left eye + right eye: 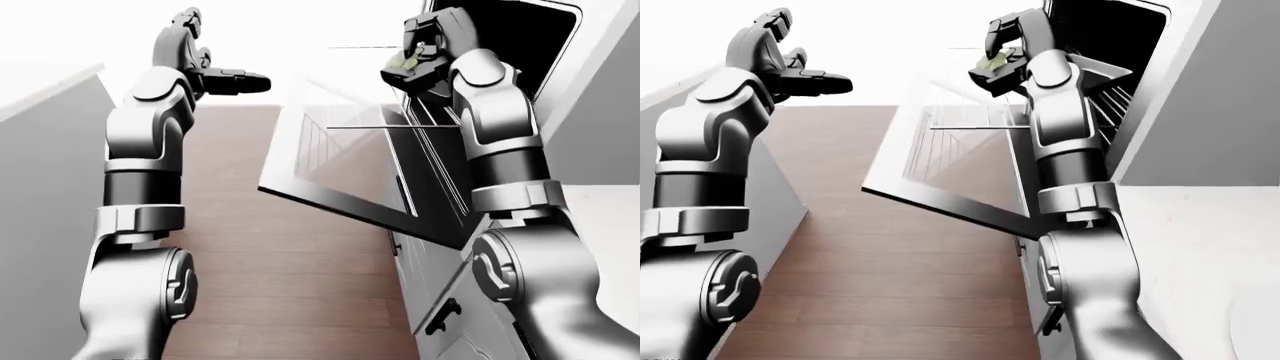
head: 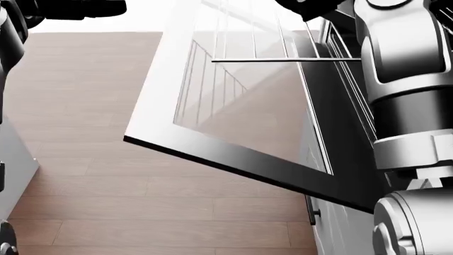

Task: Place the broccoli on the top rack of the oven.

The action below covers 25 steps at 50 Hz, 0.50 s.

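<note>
**Broccoli up at the oven mouth, still in the right hand**

Going left to right in the left-eye view: the left hand (image 1: 215,73) is raised high with its fingers spread loose and nothing in it, well apart from everything else. To its right and lower down, the oven door (image 1: 340,176) hangs dropped open, glass panel facing up, above the wood floor (image 1: 290,292). A pulled-out oven rack (image 2: 283,59) shows as a thin bar over the door, just under the right hand. The right hand (image 1: 415,64) has its fingers wrapped around the broccoli (image 1: 405,60), a pale green bit poking out of the grip, right at the edge of the dark oven cavity (image 1: 520,34). Can't tell if the broccoli touches the rack.
</note>
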Available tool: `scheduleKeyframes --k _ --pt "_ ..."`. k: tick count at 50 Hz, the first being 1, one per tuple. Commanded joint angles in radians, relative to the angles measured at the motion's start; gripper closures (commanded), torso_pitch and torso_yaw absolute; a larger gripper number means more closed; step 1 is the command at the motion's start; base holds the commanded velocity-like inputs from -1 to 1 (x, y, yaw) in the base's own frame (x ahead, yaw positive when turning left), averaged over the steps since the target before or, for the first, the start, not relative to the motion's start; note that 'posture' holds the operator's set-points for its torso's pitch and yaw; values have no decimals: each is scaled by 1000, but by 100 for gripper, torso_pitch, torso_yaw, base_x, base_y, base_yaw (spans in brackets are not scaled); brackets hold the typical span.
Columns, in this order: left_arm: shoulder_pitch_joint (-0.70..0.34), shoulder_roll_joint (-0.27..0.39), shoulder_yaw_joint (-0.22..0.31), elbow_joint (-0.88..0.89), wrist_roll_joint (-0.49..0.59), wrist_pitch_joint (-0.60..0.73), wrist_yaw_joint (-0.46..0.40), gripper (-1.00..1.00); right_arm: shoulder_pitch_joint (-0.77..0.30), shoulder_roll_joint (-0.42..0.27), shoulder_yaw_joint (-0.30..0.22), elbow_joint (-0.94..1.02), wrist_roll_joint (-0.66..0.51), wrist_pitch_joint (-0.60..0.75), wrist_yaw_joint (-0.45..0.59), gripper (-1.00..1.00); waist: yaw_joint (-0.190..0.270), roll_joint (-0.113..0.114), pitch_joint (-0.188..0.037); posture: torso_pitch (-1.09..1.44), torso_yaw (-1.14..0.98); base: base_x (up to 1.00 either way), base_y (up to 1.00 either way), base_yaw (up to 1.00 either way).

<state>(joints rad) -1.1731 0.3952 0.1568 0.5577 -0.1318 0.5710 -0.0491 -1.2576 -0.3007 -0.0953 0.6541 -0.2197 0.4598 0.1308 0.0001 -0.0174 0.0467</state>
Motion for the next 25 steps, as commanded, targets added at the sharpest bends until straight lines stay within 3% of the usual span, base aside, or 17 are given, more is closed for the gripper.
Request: scheduleKeyframes --k 1,4,7,8,9,10,13,15,16,17,18,20,21,22,23,25 --pt "-39 17 15 -42 1 -30 6 -100 -47 -5 -1 -51 5 -32 -10 100 3 -1 -20 0 0 52 -3 0" --pt "-34 15 16 -47 -3 -31 9 -100 -45 -4 2 -51 5 -35 -12 100 -8 29 -24 0 0 52 -3 0" --pt "-31 21 16 -48 -2 -29 8 -100 -46 -6 3 -50 4 -34 -11 100 -19 88 -39 0 0 51 -3 0" --pt "-31 20 14 -47 -1 -30 8 -100 -46 -6 4 -45 2 -37 -10 100 -22 97 -56 0 0 52 -4 0" --pt "-30 20 13 -46 1 -31 8 -100 -48 -6 4 -39 1 -41 -11 100 -15 90 -34 0 0 51 -3 0" --pt "-31 19 11 -46 2 -30 7 -100 -48 -6 4 -37 1 -41 -11 100 -24 108 -14 0 0 50 -4 0" --pt "-39 22 11 -50 4 -19 6 -100 -49 -10 3 -38 -2 -40 -8 100 -11 93 -29 0 0 51 -3 0" --pt "-40 23 11 -51 6 -19 5 -100 -52 -12 5 -37 -6 -33 -6 100 -7 82 -15 0 0 36 -2 0" --pt "-40 22 11 -50 7 -19 5 -100 -55 -11 4 -36 -6 -33 -7 100 -7 76 -38 0 0 6 0 0" --pt "-39 21 10 -48 8 -23 4 -100 -62 -12 4 -36 -7 -30 -8 100 -8 60 -36 0 0 0 0 0" --pt "-40 21 11 -47 9 -23 3 -100 -66 -12 3 -34 -8 -30 -8 100 -9 55 -15 0 0 0 0 0" --pt "-42 21 12 -42 9 -25 3 -100 -78 -15 3 -25 -10 -30 -9 100 -7 9 -13 0 0 0 0 0" --pt "-44 20 12 -42 9 -24 3 -100 -81 -15 2 -22 -10 -29 -9 100 -12 -33 -19 0 0 0 0 0" --pt "-47 19 11 -37 10 -26 3 -100 -84 -16 3 -20 -11 -28 -10 100 4 -21 -26 0 0 0 0 0" --pt "-52 19 11 -33 10 -27 2 -100 -88 -17 1 -16 -10 -28 -11 100 4 -18 -12 0 0 0 0 0" --pt "-59 19 9 -32 11 -24 2 -100 -96 -22 2 -8 -12 -26 -8 100 -1 -37 -12 0 0 0 -2 0"
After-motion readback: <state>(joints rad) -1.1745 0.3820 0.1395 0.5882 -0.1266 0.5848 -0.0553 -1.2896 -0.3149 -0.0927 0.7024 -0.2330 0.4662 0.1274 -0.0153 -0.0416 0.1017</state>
